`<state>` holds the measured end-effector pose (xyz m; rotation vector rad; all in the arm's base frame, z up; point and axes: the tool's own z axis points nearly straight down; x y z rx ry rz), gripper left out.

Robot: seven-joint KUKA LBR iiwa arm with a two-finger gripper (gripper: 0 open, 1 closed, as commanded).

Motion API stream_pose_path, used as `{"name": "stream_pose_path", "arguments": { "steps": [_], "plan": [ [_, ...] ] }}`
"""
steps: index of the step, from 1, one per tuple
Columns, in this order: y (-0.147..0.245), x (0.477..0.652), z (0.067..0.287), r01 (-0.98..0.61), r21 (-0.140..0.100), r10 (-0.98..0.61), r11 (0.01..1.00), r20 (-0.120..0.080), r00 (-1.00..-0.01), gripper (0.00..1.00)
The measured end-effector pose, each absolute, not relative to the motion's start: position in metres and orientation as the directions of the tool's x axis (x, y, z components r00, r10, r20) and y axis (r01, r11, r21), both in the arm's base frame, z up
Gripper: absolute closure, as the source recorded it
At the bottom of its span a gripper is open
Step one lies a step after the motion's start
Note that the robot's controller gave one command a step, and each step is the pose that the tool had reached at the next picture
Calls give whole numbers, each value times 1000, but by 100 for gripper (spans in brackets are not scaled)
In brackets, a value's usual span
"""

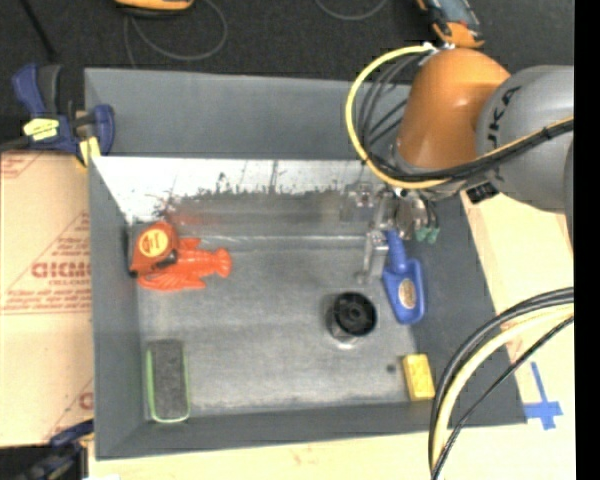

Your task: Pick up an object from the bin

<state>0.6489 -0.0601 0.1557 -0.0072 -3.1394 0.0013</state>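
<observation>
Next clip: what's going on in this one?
The arm reaches in from the right, its claw low over the right side of the bin, right at a blue-handled tool. A black round piece lies beside that. Whether the tool is gripped can't be told. An orange tape measure and lobster toy lie far left.

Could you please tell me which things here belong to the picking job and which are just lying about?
Job: tool, bin, blue thing right by the tool, at the bin's right.
Lying about: black ring, yellow block, green pad, tape measure, red lobster.
</observation>
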Motion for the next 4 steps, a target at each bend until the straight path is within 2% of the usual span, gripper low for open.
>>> {"name": "stream_pose_path", "arguments": {
  "steps": [1, 2, 3, 4],
  "plan": [
    [-60, 650, 161, 4, -2, 4, 1000, -5, -1000, 0],
    [-76, 618, 125, -98, -2, -98, 995, -8, -995, 0],
    [-77, 621, 92, -89, -2, -89, 996, -6, -996, 0],
    [-107, 611, 75, 149, 2, 149, 989, -4, -989, 100]
  ]
}}
